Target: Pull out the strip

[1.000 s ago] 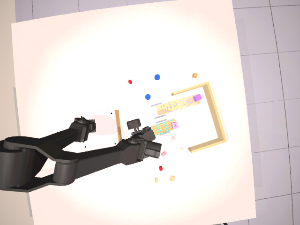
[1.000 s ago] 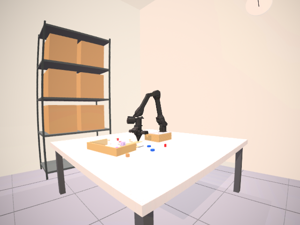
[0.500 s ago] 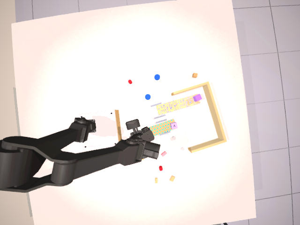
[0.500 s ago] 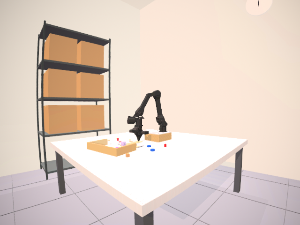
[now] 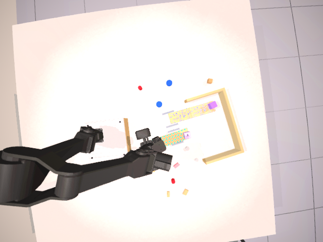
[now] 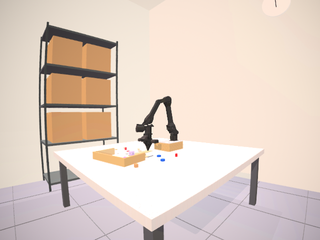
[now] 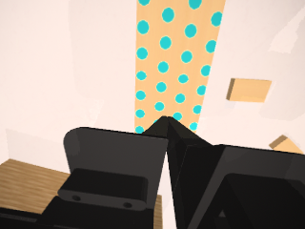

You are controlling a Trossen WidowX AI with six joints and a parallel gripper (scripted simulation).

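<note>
From the top, the dotted strip (image 5: pixel 173 137) (image 6: pixel 143 152) (image 7: pixel 176 62) bears the labelled cube (image 5: pixel 186 135) (image 6: pixel 131 152) on the end farther from the arm. The hand (image 5: pixel 159 144) (image 6: pixel 148 149) (image 7: pixel 166 120) is at the dotted strip's near end, its fingertips hidden. Beside the dotted strip, apart from it, lies a speckled strip (image 5: pixel 187 113) with a plain purple cube (image 5: pixel 212 105) at its far end. A three-sided wooden wall (image 5: pixel 232 122) (image 6: pixel 111 158) stands around the dotted strip's far-end side.

In the exterior view, the hand points down at the dotted strip's near end, above the tabletop (image 6: pixel 165 180); the labelled cube shows beyond the wooden wall.

In the wrist view, the hand is narrow, pinching the dotted strip's near edge. A tan block (image 7: pixel 249 91) lies to the strip's right in this view.
</note>
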